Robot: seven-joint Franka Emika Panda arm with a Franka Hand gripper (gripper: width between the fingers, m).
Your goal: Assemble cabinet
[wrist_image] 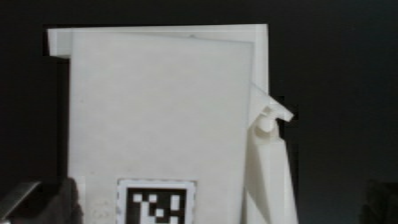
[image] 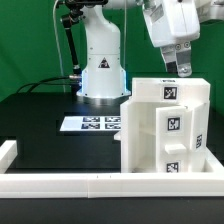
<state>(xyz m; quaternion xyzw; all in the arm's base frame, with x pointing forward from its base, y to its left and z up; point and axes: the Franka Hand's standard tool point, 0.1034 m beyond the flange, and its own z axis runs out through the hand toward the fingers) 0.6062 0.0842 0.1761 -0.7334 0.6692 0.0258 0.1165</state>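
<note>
The cabinet [image: 165, 128] stood upright on the table [image: 40, 110] at the exterior view's right, seemingly mostly assembled, while the gripper [image: 183, 69] hovered just above its top edge, apparently holding nothing, with its fingers open.

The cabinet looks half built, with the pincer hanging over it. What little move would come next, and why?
Probably a short descent straight down. In the exterior view the pincer hangs just above the cabinet, not touching it, and the wrist view looks down onto the cabinet's white top. The fingers are open, but this is a guess.
</note>
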